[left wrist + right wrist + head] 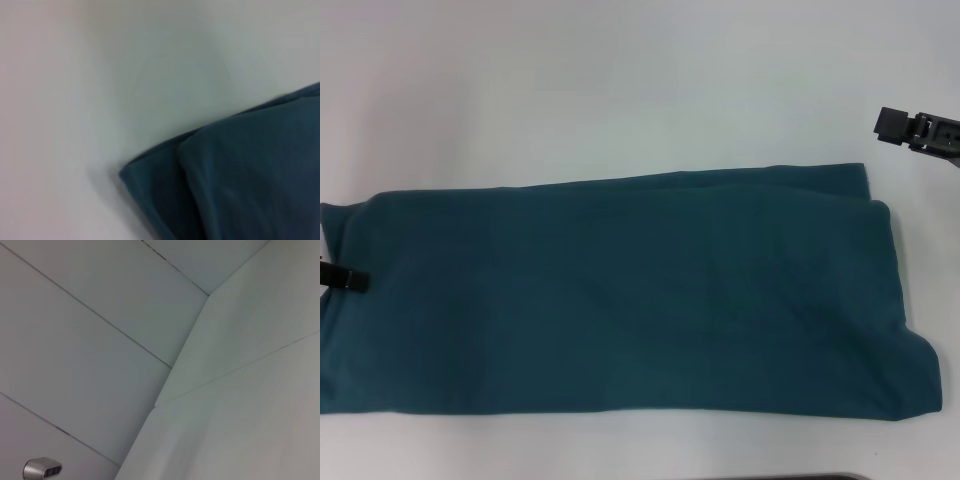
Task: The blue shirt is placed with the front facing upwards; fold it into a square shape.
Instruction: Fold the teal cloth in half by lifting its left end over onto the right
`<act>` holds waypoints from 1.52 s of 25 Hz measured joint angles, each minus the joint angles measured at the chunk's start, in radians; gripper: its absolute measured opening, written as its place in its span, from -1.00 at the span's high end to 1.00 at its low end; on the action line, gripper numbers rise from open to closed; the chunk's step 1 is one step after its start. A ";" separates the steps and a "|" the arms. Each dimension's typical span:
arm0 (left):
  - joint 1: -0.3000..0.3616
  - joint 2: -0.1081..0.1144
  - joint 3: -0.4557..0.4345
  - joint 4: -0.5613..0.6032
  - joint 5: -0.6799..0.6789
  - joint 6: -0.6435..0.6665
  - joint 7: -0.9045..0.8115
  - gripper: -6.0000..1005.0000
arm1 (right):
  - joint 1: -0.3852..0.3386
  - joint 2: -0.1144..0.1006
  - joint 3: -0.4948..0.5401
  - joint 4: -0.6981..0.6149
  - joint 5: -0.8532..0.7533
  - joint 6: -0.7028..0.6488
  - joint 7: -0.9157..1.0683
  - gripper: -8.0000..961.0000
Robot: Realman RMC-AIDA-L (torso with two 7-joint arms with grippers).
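Inventory: 1 blue shirt [630, 300], folded into long band, plain side up; 1 white table [620, 80]; 2 grippers in view – left gripper [342, 275], right gripper [918, 130].

Blue shirt [630, 290]: dark teal fabric, folded lengthwise into a long horizontal band, plain side up, no print visible. Lies flat, layered edges showing along its far side and right end; a folded corner appears in the left wrist view.

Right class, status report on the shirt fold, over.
Left hand at shirt's left edge, grip unclear. Right hand off the cloth, far right. Blue shirt a long folded band, not yet square. Nothing in the way.
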 joint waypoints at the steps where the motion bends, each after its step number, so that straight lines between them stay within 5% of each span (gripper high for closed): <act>1: 0.000 -0.001 0.001 0.000 0.000 0.000 -0.002 0.01 | 0.000 0.000 0.000 0.000 0.000 0.000 0.000 -0.27; 13: -0.004 0.000 0.005 0.008 0.009 0.001 -0.010 0.46 | -0.001 0.000 0.000 -0.001 0.003 -0.002 0.003 -0.27; 19: -0.007 0.003 0.007 0.017 0.009 0.000 -0.007 0.90 | 0.000 0.000 0.000 0.000 0.003 -0.003 0.003 -0.27; 38: -0.006 0.045 0.000 0.006 0.011 -0.004 -0.012 0.94 | 0.002 0.001 0.003 0.002 0.005 -0.003 0.003 -0.27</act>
